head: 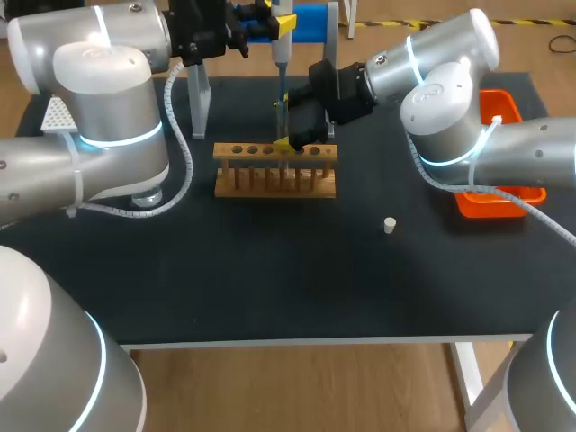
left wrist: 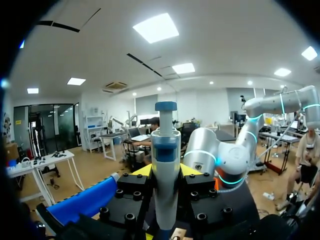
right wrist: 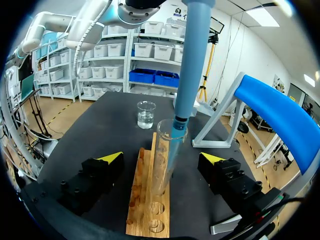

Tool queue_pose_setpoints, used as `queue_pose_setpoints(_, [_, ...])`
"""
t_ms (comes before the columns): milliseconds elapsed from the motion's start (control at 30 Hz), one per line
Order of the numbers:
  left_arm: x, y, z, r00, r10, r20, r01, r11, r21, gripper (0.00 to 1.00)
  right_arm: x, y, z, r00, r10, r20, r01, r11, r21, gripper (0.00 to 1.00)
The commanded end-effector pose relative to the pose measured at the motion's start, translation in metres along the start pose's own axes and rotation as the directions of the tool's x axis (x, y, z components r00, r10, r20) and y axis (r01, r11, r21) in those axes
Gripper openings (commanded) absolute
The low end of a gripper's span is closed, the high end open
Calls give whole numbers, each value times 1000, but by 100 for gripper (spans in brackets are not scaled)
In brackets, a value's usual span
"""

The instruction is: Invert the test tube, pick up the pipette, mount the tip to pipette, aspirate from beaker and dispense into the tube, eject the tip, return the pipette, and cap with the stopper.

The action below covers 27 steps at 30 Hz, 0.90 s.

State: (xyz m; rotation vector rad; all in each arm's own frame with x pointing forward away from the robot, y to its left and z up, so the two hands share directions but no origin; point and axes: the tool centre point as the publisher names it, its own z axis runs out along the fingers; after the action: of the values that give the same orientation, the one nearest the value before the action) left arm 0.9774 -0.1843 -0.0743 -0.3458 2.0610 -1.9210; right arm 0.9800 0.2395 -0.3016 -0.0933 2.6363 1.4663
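Observation:
A wooden rack (head: 274, 171) stands mid-table with a clear test tube (right wrist: 163, 165) upright in it. My left gripper (left wrist: 165, 172) is shut on the grey-blue pipette (left wrist: 165, 165) and holds it upright above the rack (right wrist: 148, 200). The pipette (right wrist: 192, 65) has its blue tip (right wrist: 173, 142) inside the tube's mouth. My right gripper (right wrist: 161, 159) is open, one finger on each side of the tube, neither touching it. In the head view the left gripper (head: 279, 27) holds the pipette (head: 282, 63) over the tube, and the right gripper (head: 301, 135) is at the rack. A white stopper (head: 390, 225) lies right of the rack. A beaker (right wrist: 146, 114) with liquid stands left of the rack.
The blue-topped pipette stand (head: 310, 22) is behind the rack, and it (right wrist: 272, 115) shows beside my right gripper. An orange tray (head: 499, 202) sits at the table's right edge under my right arm. A white tip box (head: 56, 117) is at the far left.

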Motion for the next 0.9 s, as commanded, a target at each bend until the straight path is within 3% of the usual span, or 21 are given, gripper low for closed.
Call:
queue_pose_setpoints(33, [0, 1, 1, 1000, 0, 4, 0, 1000, 1, 0, 0, 0, -1, 1000, 0, -2, 0, 1000, 2, 100])
queue_pose_setpoints(900, [-1, 7, 2, 1000, -8, 5, 8, 1000, 5, 0, 0, 0, -1, 1000, 0, -2, 0, 1000, 2, 100])
